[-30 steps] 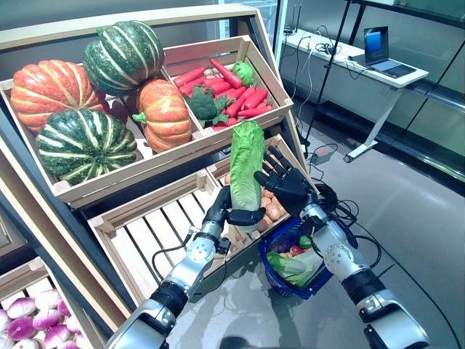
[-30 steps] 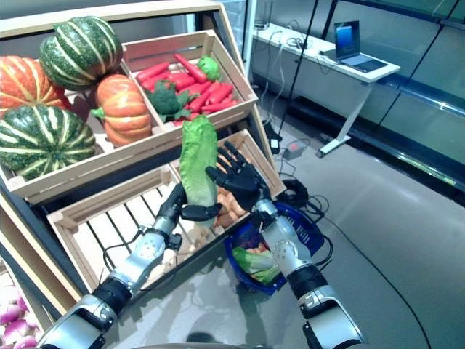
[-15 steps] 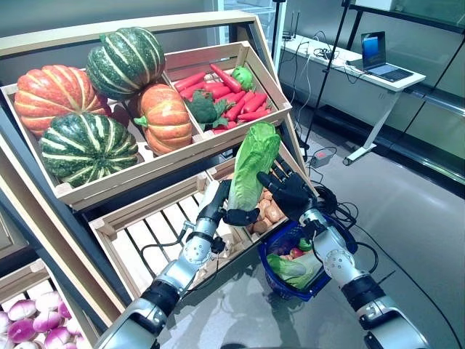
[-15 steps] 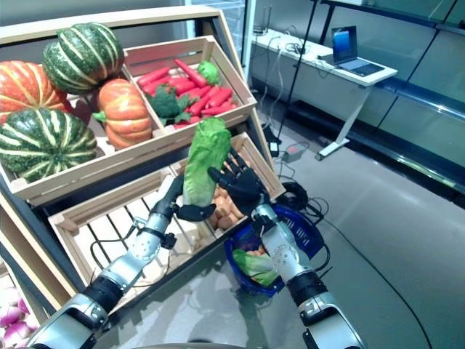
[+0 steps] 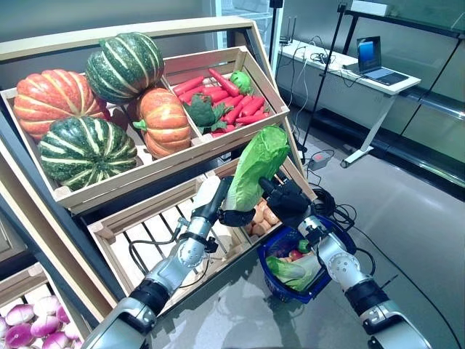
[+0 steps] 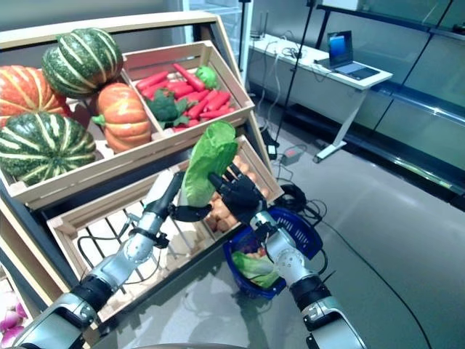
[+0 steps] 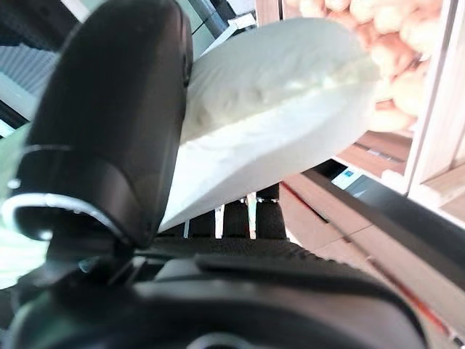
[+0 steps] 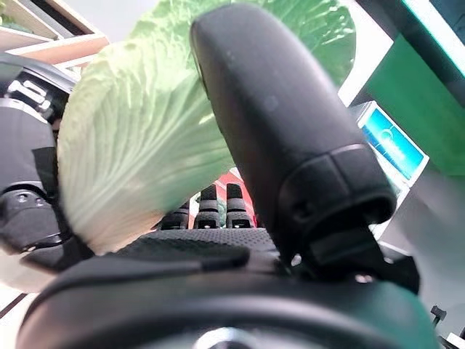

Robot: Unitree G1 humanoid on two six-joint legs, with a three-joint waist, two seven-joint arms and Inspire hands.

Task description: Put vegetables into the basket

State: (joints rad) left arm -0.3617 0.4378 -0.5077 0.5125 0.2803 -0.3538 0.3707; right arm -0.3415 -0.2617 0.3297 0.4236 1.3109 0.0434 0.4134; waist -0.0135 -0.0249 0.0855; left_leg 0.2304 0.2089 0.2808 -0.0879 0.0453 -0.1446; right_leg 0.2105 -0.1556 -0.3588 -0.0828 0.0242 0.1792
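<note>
- The napa cabbage is in the air in front of the lower crate of the wooden stand, leafy top tilted toward the basket side — likely being passed across.
- The left hand curls round its pale base, carrying the weight from below.
- The right hand sits against the leaves with thumb and fingers on either side of them; it is still open, not yet gripping the cabbage.
- The blue basket stands on the floor just beside the stand's right corner, directly under the right arm, already holding some greens — a short drop, I judge.
- Pumpkins and red carrots fill the upper crates, untouched.
</note>
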